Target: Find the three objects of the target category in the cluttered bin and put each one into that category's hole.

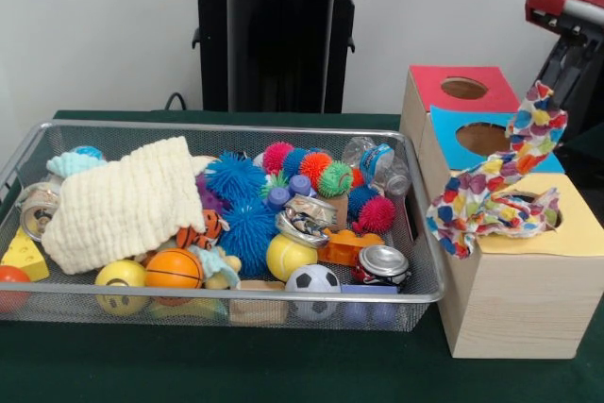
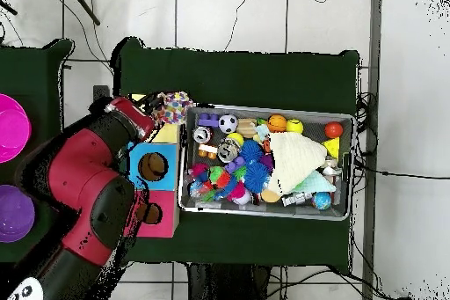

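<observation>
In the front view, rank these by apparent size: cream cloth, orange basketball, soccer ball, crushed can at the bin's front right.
1. cream cloth
2. orange basketball and soccer ball: alike, unranked
3. crushed can

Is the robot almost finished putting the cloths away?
Not yet, it seems. One colourful patterned cloth hangs over the yellow-topped hole of the wooden box, partly draped down its side, so that drop looks under way. The arm is above it; its pincer isn't clearly visible. A cream cloth still lies in the mesh bin. A third, pale mint-blue cloth is visible partly under it.
</observation>
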`<action>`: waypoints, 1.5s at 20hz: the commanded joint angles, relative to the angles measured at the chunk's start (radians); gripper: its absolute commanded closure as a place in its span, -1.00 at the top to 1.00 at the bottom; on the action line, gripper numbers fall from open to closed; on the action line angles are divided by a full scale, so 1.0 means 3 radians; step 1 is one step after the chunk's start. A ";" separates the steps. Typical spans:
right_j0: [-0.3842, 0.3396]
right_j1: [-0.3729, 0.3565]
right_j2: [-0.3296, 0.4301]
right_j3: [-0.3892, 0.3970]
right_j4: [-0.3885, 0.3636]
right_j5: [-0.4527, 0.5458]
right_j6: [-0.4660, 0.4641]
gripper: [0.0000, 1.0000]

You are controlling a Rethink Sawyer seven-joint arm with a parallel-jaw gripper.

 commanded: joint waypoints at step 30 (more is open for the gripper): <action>-0.0253 0.0220 0.1013 -0.0003 0.0288 -0.0963 0.0817 -1.00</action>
